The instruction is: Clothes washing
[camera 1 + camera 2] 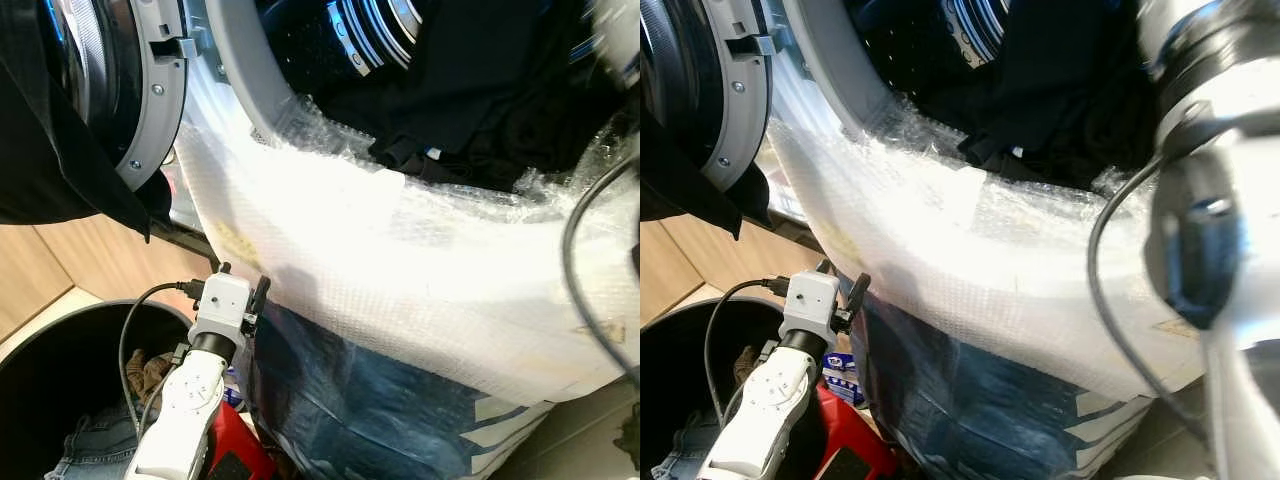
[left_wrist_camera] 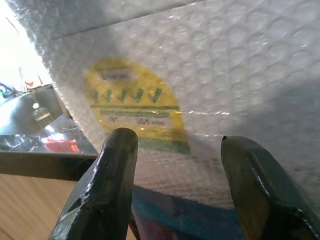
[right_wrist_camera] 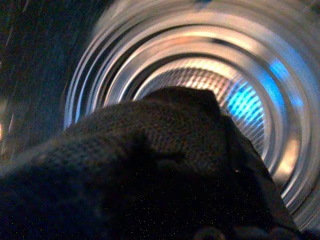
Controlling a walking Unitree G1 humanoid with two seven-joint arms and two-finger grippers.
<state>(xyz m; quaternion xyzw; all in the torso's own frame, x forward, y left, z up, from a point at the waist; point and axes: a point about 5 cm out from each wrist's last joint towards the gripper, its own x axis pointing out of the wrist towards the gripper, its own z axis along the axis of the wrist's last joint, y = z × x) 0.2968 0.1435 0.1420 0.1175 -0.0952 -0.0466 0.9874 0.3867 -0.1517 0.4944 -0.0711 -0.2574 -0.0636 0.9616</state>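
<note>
Dark garment [image 3: 150, 165] fronts drum [image 3: 210, 80], washer

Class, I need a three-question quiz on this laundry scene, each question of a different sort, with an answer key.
1. True or false: the left gripper has its black fingers spread apart, holding nothing.
2. Multiple choice: the black garment lies A) on the wooden floor, B) across the mouth of the washing machine drum, C) in the round black laundry basket.
3. Fill the gap: the white bubble wrap on the machine's front covers a ____ and green label.

Key: 1 true. 2 B. 3 yellow.
</note>
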